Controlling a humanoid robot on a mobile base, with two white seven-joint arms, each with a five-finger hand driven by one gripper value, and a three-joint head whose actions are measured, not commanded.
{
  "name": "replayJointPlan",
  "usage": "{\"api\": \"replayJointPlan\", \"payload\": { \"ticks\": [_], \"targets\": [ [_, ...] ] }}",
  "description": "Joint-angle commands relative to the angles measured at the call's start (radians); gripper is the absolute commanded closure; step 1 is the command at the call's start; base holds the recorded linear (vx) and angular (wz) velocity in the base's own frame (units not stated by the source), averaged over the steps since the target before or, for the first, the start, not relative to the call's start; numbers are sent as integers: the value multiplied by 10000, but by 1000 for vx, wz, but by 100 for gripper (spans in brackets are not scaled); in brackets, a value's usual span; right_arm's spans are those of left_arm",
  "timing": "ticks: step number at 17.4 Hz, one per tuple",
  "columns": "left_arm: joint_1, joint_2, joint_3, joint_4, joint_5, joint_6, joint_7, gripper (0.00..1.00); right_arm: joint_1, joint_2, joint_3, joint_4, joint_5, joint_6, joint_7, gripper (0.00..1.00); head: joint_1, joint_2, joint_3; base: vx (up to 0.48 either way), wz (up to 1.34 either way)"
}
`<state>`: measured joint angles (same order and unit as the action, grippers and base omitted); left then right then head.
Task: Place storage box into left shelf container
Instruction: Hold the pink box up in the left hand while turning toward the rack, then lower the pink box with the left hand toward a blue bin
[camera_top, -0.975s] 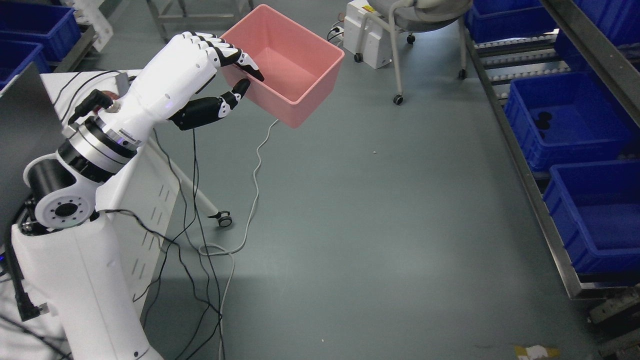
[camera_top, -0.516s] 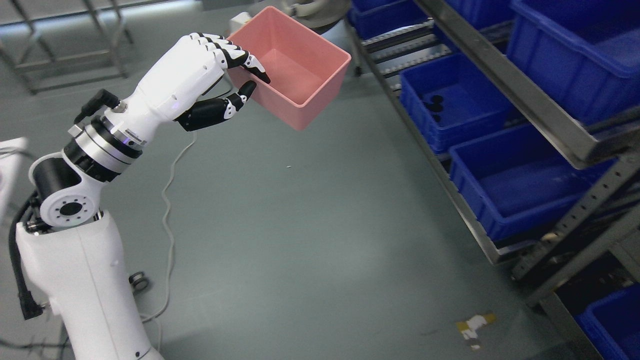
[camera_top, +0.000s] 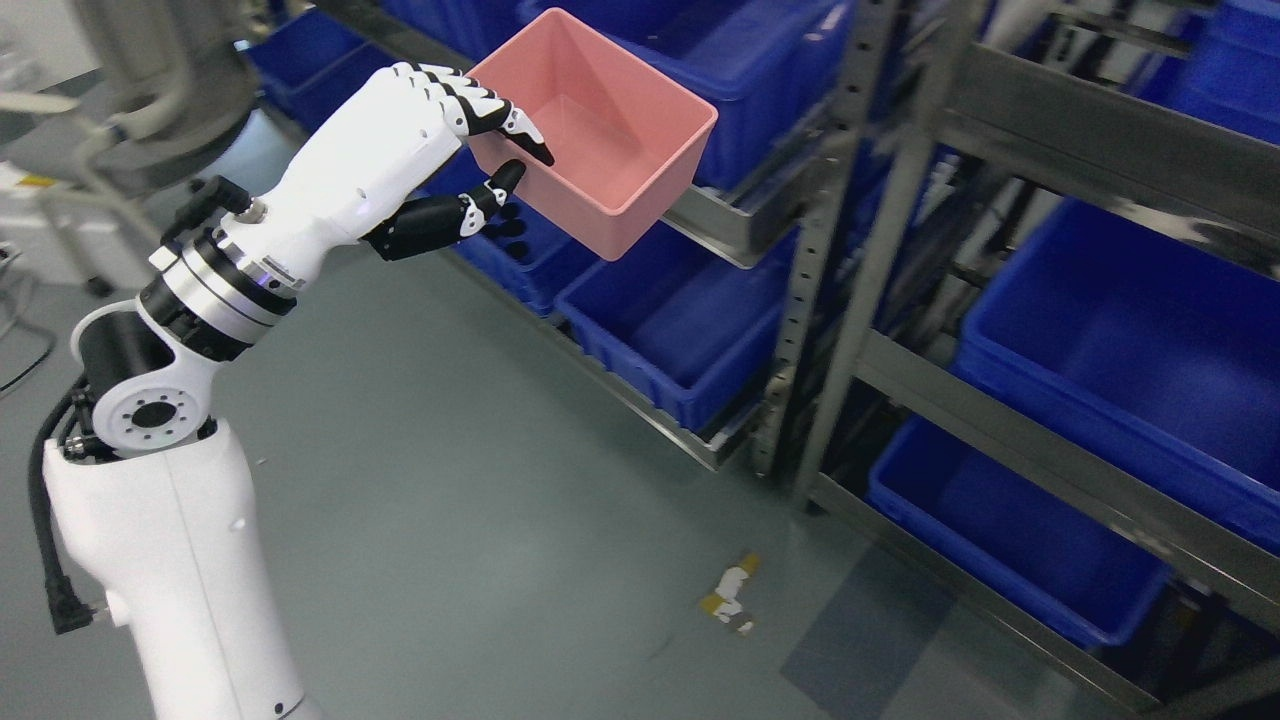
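An empty pink storage box (camera_top: 600, 140) hangs in the air at the upper middle of the head view. My left hand (camera_top: 505, 150) is shut on its near left wall, fingers over the rim and thumb pressing the outside. The white left arm rises from the lower left. Behind and right of the box stands a metal shelf rack (camera_top: 880, 200) holding several blue containers; one blue container (camera_top: 690, 340) sits on the low level just under the box, another large blue container (camera_top: 1130, 360) is at the right. The right arm is out of view.
A grey chair (camera_top: 150, 90) shows blurred at the upper left. A scrap of tape (camera_top: 730, 600) lies on the grey floor near the rack's foot. Open floor spreads between my body and the rack.
The camera has swung right: the whole scene shifted left and the shelf rack now fills the right side. The hand still holds the pink box in the same pose.
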<state>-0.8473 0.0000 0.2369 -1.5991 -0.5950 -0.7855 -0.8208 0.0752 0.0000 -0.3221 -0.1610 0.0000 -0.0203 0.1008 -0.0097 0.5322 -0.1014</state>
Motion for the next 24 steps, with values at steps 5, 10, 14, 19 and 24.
{"api": "replayJointPlan", "payload": {
  "ticks": [5,10,14,19,24],
  "targets": [
    [-56,175,-636,-24,105,1,139,98,0,-175,0,0,77,4,3410,0,0,0,0,39,-1095],
    [-56,175,-1080,-162,243,1,155,98,0,-175,0,0,77,4,3410,0,0,-2,0,23,-943],
    [-41,175,-1142,-162,320,1,170,98,0,-175,0,0,77,4,3410,0,0,-3,0,23,-647],
    [386,175,-1768,-162,870,1,170,98,0,-175,0,0,77,4,3410,0,0,-4,0,31,-298],
    [2517,175,-3456,188,1149,1,155,98,0,-175,0,0,77,4,3410,0,0,-4,0,-2,9]
  ]
}}
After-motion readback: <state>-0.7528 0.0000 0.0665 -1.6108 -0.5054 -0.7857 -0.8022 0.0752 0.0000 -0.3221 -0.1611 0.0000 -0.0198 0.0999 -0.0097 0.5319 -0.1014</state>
